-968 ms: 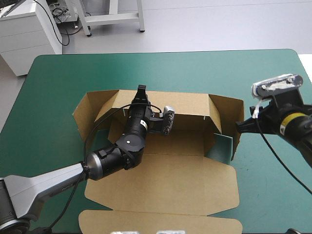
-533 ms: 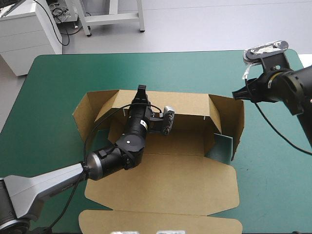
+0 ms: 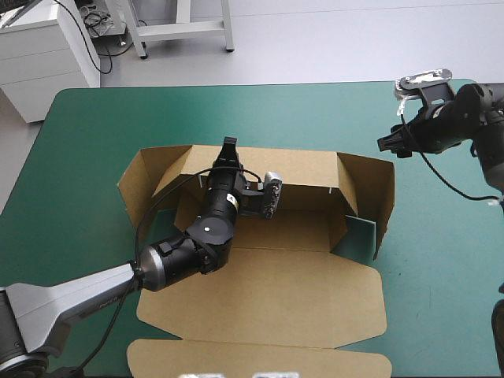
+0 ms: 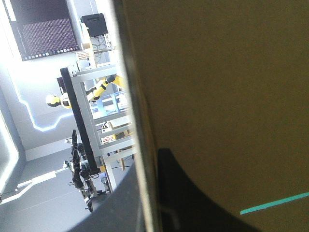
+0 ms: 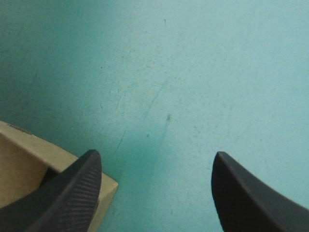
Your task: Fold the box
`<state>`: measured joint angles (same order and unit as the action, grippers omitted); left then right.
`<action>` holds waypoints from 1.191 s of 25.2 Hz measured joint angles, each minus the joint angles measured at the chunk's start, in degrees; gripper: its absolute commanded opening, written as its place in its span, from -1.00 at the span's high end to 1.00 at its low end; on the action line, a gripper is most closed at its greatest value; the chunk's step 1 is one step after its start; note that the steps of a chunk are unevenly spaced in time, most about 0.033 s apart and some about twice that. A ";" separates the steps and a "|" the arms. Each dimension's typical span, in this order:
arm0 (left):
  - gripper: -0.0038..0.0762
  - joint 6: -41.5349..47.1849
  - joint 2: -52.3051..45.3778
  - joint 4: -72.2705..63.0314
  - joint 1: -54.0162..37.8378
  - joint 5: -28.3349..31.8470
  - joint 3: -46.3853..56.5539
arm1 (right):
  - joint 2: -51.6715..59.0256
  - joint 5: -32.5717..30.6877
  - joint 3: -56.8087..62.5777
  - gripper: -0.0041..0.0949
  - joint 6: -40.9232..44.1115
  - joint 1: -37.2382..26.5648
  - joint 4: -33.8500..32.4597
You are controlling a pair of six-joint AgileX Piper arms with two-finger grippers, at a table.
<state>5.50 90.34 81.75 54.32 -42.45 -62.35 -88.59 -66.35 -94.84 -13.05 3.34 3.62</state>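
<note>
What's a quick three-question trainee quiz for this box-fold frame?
1. True or false: the right tool is shut on the box.
2. Which part of the box does the left tool grip? A: the far wall. B: the flat lid. C: the right wall.
3. Fill in: the right tool hangs open over the bare teal-green ____.
Key: 1 false; 2 A; 3 table.
</note>
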 measured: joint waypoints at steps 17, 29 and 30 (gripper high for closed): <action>0.92 -0.14 -0.11 -0.17 -0.10 0.54 -0.04 | -7.03 4.22 0.00 -0.31 -4.33 0.00 14.24; 0.92 -0.29 -0.16 -0.25 -0.20 0.61 -0.04 | -8.31 1.76 0.00 -0.30 -5.92 4.09 12.41; 0.92 -0.29 -0.16 -0.25 -0.20 0.61 -0.04 | -8.31 0.35 0.00 -0.29 -5.98 4.18 12.03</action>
<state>5.21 90.18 81.50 54.11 -41.83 -62.39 -96.90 -66.00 -94.84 -19.02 7.51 15.64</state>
